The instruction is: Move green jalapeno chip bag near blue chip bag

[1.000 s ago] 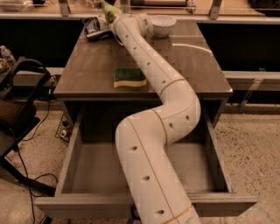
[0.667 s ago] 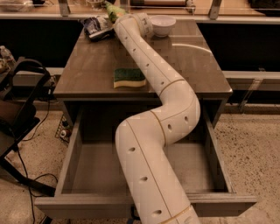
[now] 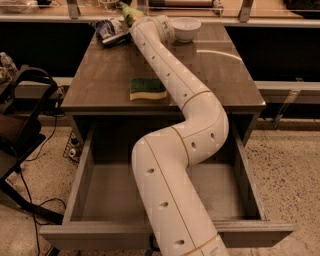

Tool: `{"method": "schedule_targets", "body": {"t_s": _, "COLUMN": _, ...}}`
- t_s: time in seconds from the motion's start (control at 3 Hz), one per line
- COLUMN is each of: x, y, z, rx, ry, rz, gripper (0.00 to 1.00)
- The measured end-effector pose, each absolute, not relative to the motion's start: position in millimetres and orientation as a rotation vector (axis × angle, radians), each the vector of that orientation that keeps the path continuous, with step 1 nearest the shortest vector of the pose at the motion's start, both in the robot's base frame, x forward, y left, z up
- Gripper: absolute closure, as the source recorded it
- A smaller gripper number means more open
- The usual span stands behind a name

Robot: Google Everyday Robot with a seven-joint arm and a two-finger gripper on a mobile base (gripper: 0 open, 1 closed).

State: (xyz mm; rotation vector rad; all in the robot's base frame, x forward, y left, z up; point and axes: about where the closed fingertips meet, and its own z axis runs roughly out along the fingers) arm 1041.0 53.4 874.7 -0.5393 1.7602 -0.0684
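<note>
Your gripper [image 3: 132, 17] reaches the far left of the grey table [image 3: 220, 75], at the light green glossy bag [image 3: 126, 10] beside the wrinkled dark blue foil bag [image 3: 110, 31]; you cannot tell its grip.

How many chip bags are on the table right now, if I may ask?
2. The blue chip bag lies far back on the left; the green jalapeno chip bag pokes out just right of it, by the gripper. The arm may hide more.
</note>
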Motion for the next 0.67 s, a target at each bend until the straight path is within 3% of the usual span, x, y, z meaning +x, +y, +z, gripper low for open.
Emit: {"method": "schedule_targets", "body": {"t_s": 0.67, "x": 1041.5, "y": 55.6, "z": 869.7, "rx": -0.543, "ry": 1.765, "rz": -0.067, "gripper": 0.15}}
